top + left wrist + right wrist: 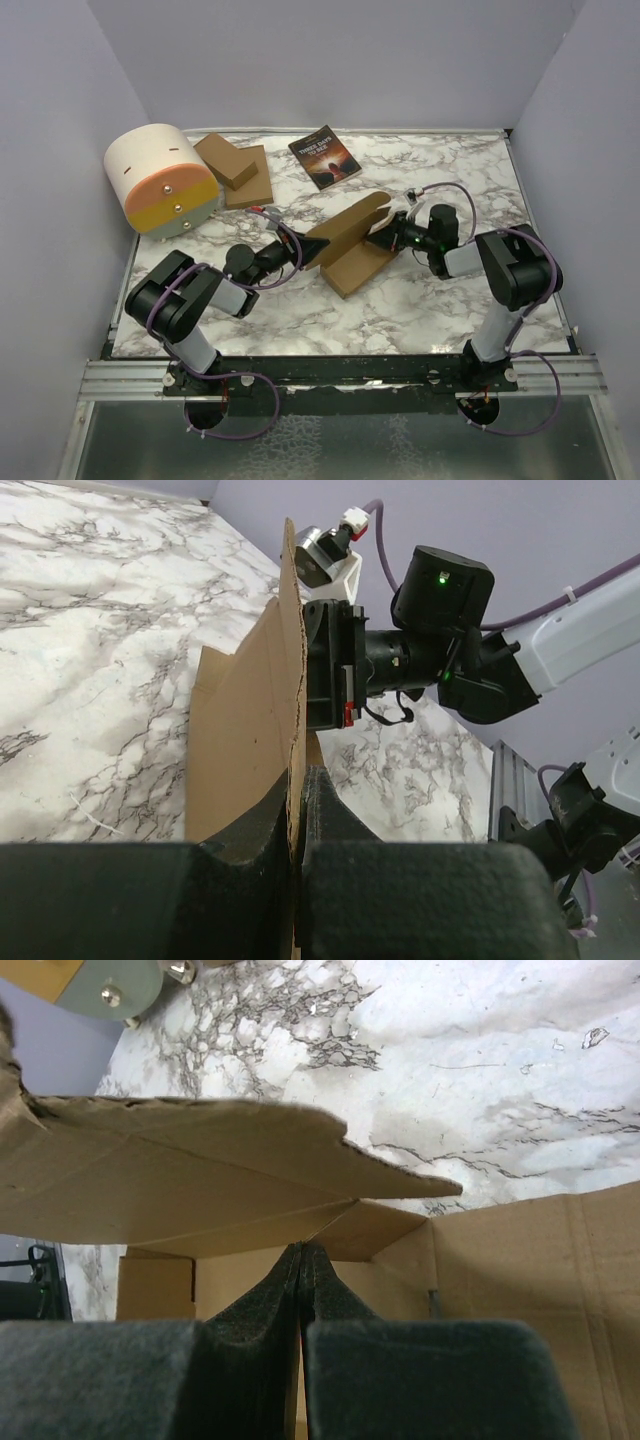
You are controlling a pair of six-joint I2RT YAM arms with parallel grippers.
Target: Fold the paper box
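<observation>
stage: early-mid | paper box (352,262) between both grippers, one long panel raised, low walls standing, no carton yet | left gripper (298,780) clamped on panel edge | right gripper (301,1255) pinching opposite end

We see our left gripper (298,815) clamped on the near edge of the upright paper box (245,730), the right gripper (328,670) at its far side, over a marble table (100,630).
</observation>
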